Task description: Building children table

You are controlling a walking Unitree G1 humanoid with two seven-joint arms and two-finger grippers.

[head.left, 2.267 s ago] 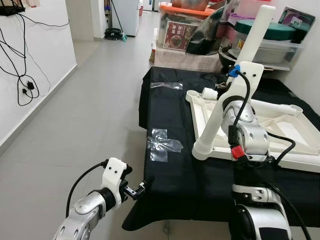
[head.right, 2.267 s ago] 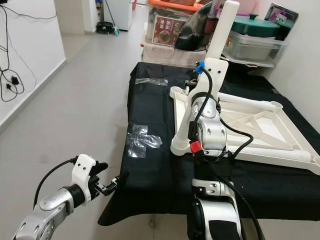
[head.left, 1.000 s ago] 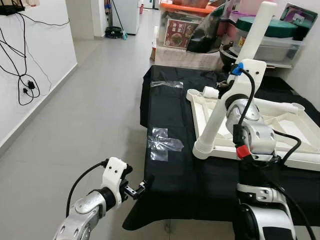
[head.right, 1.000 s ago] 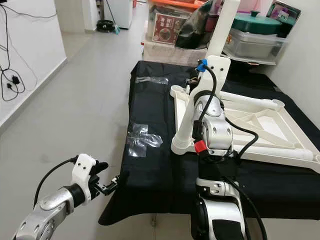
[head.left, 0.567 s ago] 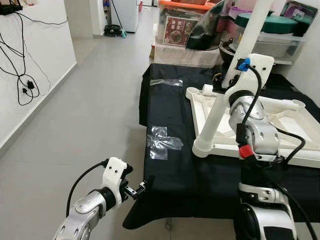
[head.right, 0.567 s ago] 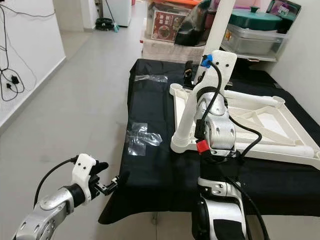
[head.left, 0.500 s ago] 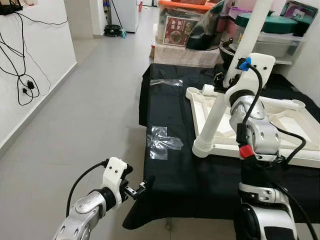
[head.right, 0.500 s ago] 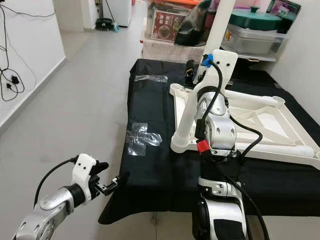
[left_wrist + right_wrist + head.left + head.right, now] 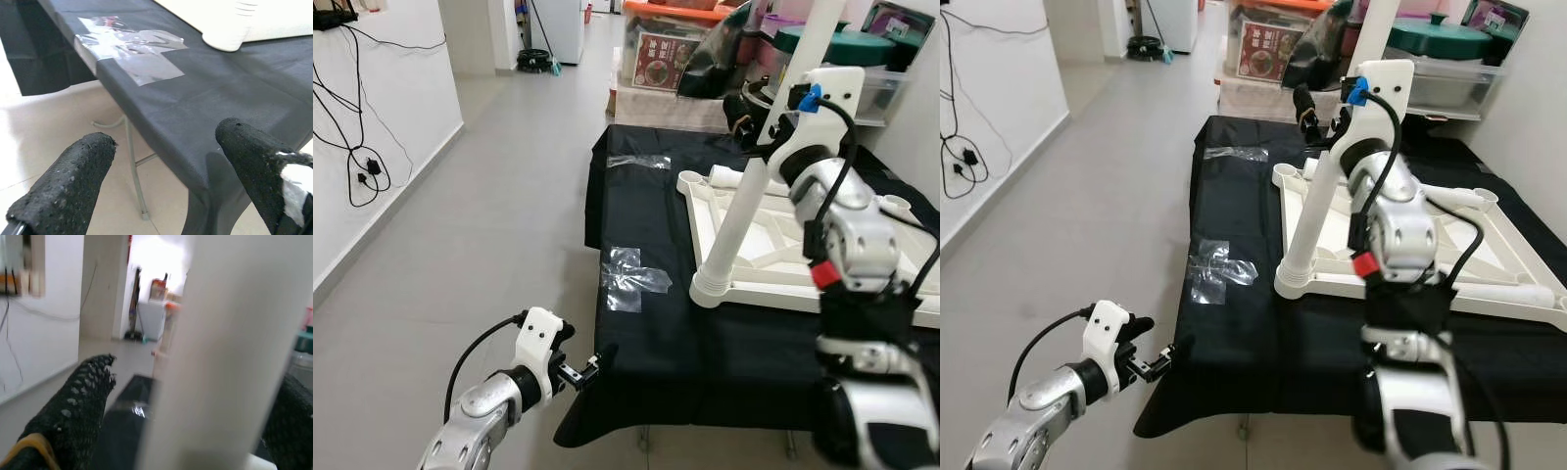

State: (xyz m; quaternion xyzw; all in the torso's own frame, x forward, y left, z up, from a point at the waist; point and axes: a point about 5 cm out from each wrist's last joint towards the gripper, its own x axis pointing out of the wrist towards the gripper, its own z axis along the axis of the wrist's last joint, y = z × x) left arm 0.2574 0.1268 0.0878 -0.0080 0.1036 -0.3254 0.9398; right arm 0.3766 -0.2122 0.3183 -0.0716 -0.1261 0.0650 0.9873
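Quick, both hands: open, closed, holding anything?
Left hand: open, empty, beside the black-covered table's corner.
Right hand: open, fingers on either side of the upright white table leg, not gripping it.

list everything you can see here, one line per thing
table legs: 3, white, one standing tilted at the frame's near left corner, two lying on the frame
table frame: 1, white, flat on the cloth
black cloth: 1, over the work table
clear tape: 2 patches, on the cloth, left of the frame
storage boxes: several, far end
green lid: 1, far right
wall cables: black, left wall
left pincer: open, by the cloth's near corner
right pincer: open around the standing leg
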